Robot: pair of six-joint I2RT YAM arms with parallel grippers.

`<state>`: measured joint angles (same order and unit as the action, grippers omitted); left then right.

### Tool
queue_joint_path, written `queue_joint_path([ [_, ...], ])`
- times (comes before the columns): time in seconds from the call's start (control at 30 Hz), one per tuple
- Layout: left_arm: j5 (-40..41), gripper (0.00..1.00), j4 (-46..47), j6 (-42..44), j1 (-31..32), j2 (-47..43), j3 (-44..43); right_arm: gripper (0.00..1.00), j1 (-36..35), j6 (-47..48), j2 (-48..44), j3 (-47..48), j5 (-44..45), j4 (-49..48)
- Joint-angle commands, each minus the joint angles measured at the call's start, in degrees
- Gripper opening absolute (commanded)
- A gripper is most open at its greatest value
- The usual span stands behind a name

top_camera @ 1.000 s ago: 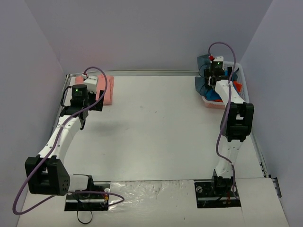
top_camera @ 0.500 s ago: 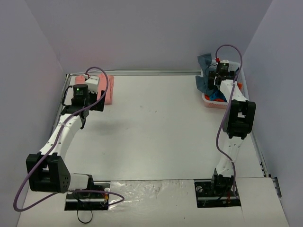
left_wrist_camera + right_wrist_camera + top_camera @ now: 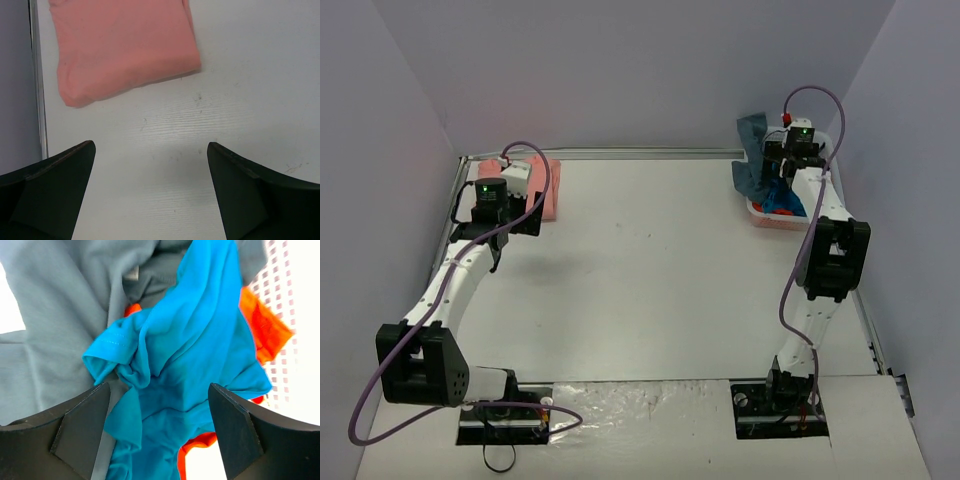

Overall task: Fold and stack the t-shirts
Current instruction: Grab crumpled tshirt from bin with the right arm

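The teal-blue shirt (image 3: 190, 355) lay crumpled in the white lattice basket (image 3: 280, 280) at the counter's (image 3: 650, 270) 1 o'clock corner, directly under the right tool (image 3: 159, 386). In the wrist view its bunched length ran from 1 o'clock down to 7 o'clock, through the gap between the jaws. Those jaws stood partly apart with teal cloth between them; whether they pinched it could not be told. The grey-blue shirt (image 3: 60, 305) spread at its 10 o'clock and the orange shirt (image 3: 265, 330) showed at 3 and 6 o'clock, so a lift would likely drag neighbours along. The right arm was plainly nearer. At the counter's 10 o'clock corner the left tool (image 3: 150, 143) hung wide open and empty, the folded salmon-pink shirt (image 3: 125, 45) at its 11 o'clock.
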<state>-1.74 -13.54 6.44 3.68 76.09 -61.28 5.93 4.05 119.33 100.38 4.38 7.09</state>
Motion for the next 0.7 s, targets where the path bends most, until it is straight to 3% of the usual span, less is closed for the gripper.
queue_joint_path([
  [0.0,-0.6,0.94,0.1,0.2,-0.3,-0.6,-0.8,0.75,0.2,-0.7,-5.1,-1.3,-0.3,-2.3],
  [0.67,-1.1,0.94,0.4,1.0,-0.2,0.6,-0.2,0.64,1.4,-3.6,8.4,8.8,2.6,-2.7],
])
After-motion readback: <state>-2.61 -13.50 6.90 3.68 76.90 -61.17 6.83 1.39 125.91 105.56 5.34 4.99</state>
